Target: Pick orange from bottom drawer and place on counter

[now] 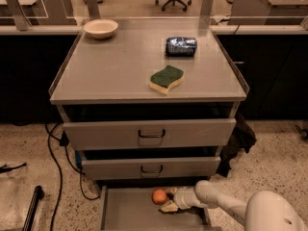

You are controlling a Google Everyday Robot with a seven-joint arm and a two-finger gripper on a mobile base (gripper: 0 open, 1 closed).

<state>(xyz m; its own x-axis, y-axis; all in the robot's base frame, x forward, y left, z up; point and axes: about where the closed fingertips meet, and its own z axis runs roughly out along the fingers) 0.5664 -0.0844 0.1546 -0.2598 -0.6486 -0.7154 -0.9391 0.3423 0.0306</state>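
Orange [159, 196]: lay at the back of the open bottom drawer [130, 213].
Gripper [168, 200]: sat low in that drawer, jaws spread, just right of the fruit.
Progress: early; grasp, lift and placing on counter [115, 71] remained.

No legible text. Gripper [167, 202] in bottom drawer [129, 214], beside orange [159, 196].
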